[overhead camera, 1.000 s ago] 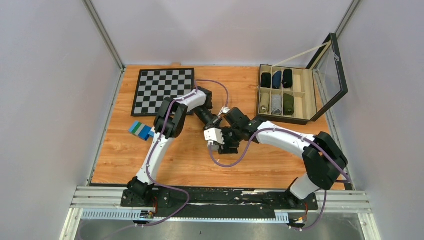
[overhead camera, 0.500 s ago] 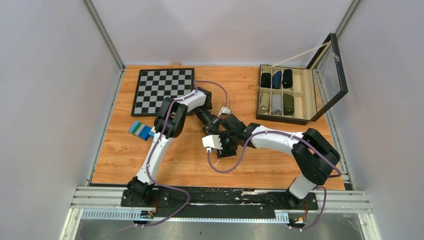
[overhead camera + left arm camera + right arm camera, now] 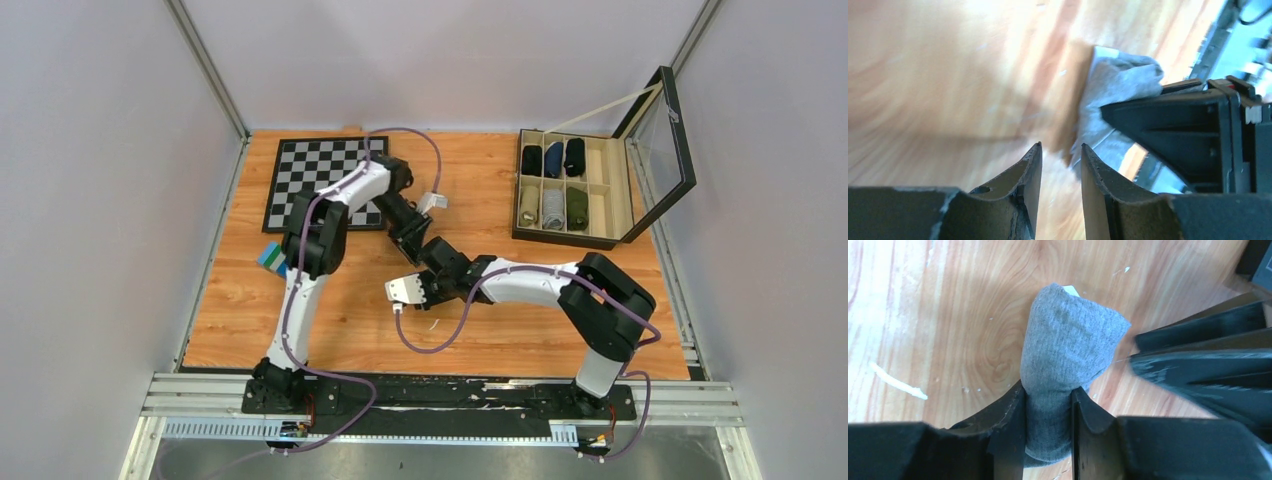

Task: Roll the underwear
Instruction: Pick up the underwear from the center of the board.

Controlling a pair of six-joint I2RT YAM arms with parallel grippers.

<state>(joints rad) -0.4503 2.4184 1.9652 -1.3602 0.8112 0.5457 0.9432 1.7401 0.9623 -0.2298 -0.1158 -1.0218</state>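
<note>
The underwear is a grey rolled bundle on the wooden table. My right gripper is shut on its near end and holds it against the table. In the left wrist view the roll lies just beyond my left gripper, whose jaws stand a little apart with nothing between them. The left gripper's fingers lie to the right of the roll in the right wrist view. In the top view both grippers meet at the table's middle, left and right, and hide the roll.
A chessboard lies at the back left. An open compartment box with several rolled garments stands at the back right. A blue and green item lies by the left arm. A white scrap lies on the table.
My right gripper has moved down and closed on the roll. My left arm has swung back and to the left, and its gripper has drawn away from the roll.
</note>
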